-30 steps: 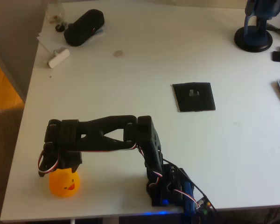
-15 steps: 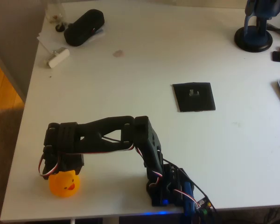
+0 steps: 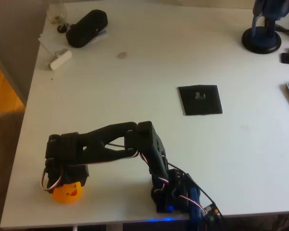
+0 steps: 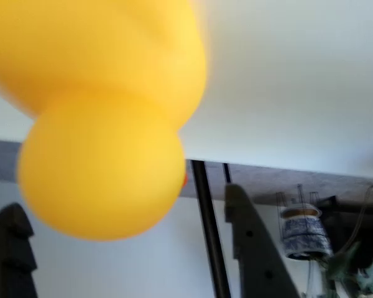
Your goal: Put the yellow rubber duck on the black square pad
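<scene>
From above, the black arm (image 3: pixel 115 144) is seen folded low over the near left part of the white table (image 3: pixel 135 86), its base at the front edge. The gripper (image 3: pixel 65 180) hangs directly over the duck (image 3: pixel 67 191), which sits on the table close to the front left corner with its orange beak showing. The fingertips are hidden under the wrist housing, so whether the jaws are spread or closed around the duck cannot be told from this view. The pad (image 3: pixel 200 100) lies flat well apart from the duck, to the right of the table's middle, with a small grey mark near its far edge. A black case (image 3: pixel 86 28) and a small white block (image 3: pixel 60 59) are seen near the far left corner, and a blue stand (image 3: pixel 263 29) at the far right.

Seen from the wrist, the duck (image 4: pixel 105 118) appears very close and blurred, large in the upper left, with a sliver of orange at its right side. Two dark fingers (image 4: pixel 255 248) are seen at the lower edge, one at the left corner and one right of centre, spread apart and not touching the duck. The white table surface (image 4: pixel 292 81) lies behind.
</scene>
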`<state>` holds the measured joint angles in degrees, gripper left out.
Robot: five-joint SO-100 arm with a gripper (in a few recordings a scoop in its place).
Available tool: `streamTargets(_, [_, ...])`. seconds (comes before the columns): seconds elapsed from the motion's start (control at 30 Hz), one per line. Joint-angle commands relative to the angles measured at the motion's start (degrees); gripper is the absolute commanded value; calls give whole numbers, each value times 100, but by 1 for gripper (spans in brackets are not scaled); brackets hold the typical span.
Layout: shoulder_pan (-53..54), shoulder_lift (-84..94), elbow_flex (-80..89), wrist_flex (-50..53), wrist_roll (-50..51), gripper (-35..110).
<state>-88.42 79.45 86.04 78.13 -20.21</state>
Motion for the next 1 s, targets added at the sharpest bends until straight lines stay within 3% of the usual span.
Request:
streamTargets(0.0, [-44,105,246,70,-167,36])
streamTargets(0.57, [88,185,272,62,-167,36])
streamTargets(0.97, [123,202,237,0,-167,15])
